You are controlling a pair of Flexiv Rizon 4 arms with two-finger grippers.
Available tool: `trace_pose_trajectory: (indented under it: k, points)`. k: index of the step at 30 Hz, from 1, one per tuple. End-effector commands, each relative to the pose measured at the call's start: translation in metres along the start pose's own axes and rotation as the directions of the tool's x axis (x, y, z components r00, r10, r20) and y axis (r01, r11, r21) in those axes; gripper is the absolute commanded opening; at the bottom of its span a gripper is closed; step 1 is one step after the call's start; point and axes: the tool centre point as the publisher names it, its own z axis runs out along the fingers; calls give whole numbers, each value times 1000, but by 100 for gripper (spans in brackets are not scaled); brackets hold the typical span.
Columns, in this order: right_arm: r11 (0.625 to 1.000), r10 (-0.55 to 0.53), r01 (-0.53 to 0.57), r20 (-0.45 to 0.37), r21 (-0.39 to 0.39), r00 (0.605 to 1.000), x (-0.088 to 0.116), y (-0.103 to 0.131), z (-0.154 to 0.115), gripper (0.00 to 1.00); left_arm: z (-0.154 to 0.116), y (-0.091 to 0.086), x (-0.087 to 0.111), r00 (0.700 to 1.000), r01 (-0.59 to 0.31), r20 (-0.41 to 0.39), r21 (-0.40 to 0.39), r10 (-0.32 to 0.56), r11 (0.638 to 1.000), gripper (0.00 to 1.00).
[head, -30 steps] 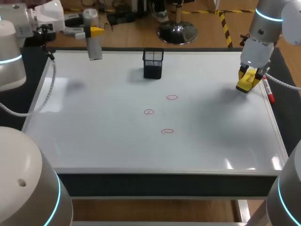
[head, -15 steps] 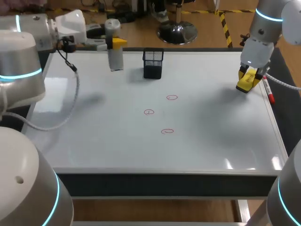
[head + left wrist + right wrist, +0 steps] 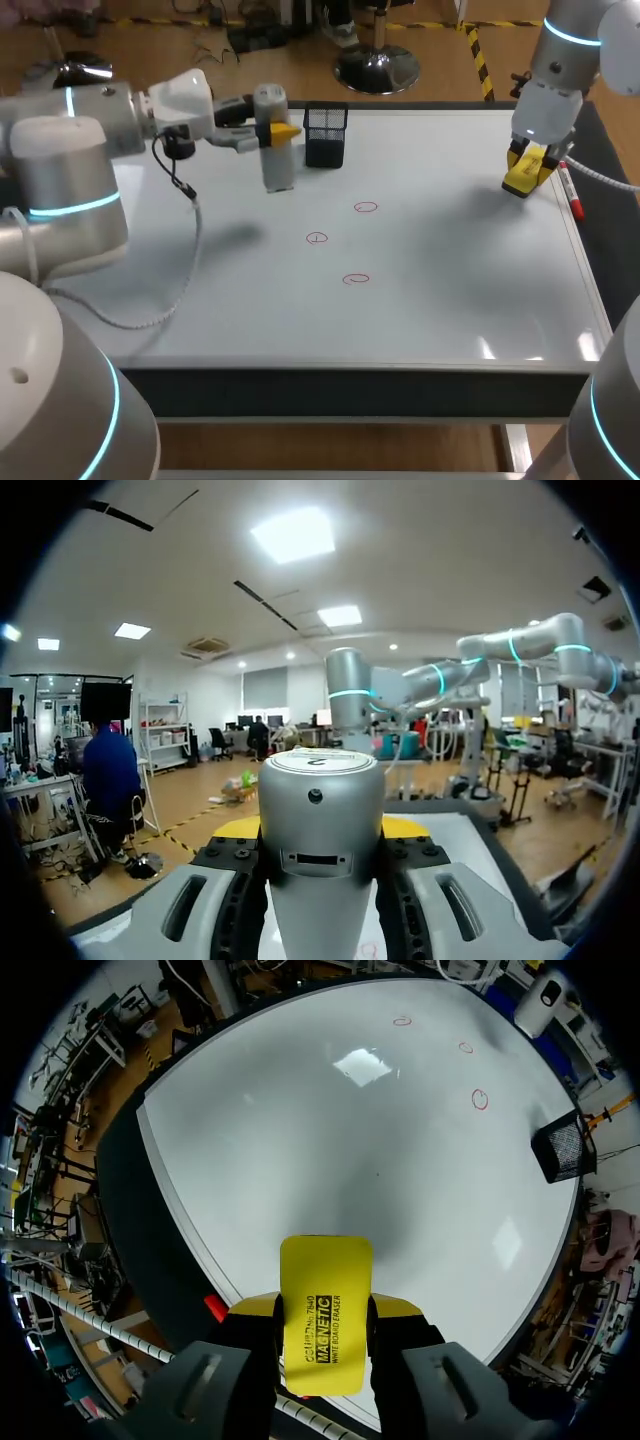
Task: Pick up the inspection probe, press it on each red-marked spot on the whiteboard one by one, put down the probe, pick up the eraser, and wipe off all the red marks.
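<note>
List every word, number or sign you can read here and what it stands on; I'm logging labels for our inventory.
"MAGNETIC": on the yellow eraser in the right gripper.
"WHITE BOARD ERASER": same eraser, on the next line.
Small line of print beside these: too small to read.
Mark on top of the probe: too blurred to read.
Red marks on the whiteboard: circles, no letters.
</note>
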Motion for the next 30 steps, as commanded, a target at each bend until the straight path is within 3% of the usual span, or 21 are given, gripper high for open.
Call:
trace_pose_trajectory:
  k: [1, 12, 30]
  points:
    - [1000, -2, 2, -4, 2, 1000, 0, -1, -1, 0, 9, 9, 15, 1000, 9, -8, 6, -9, 1000, 0]
    - [1000, -2, 2, -4, 2, 1000, 0, -1, -1, 0, 22, 30, 36, 997, 48, -61, 6, -48, 999, 0]
    - [1000, -2, 2, -4, 2, 1000, 0, -1, -1, 0, 38, 58, 45, 994, 74, -81, 11, -72, 997, 0]
